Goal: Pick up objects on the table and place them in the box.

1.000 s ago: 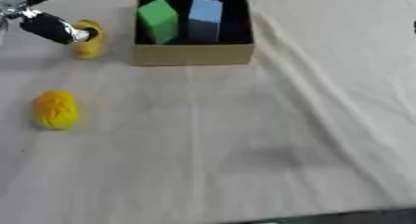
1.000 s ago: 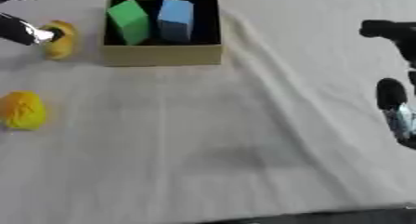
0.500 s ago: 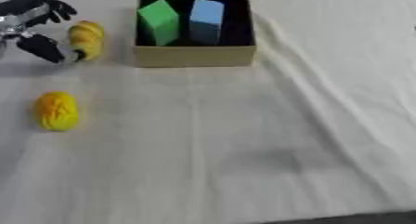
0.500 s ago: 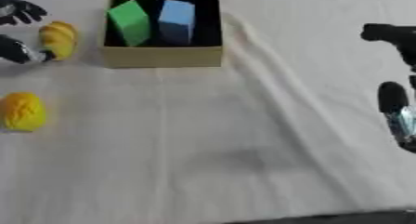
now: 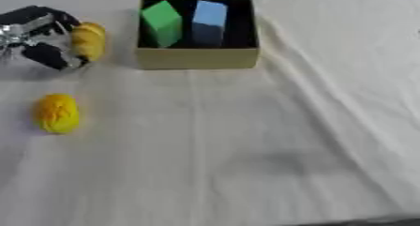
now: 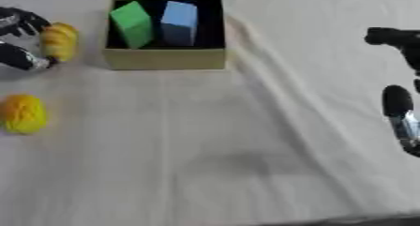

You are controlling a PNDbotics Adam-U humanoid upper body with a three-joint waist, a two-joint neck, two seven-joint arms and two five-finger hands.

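Two yellow rounded objects lie left of the open cardboard box; the left hand, fingers curled around the nearer-box one, apparently grasping it for boxing.

Box at table's far centre, two blocks upright inside, side by side. Left of box: oblong object, left hand touching its left side. Nearer, round object. Right hand at right edge.
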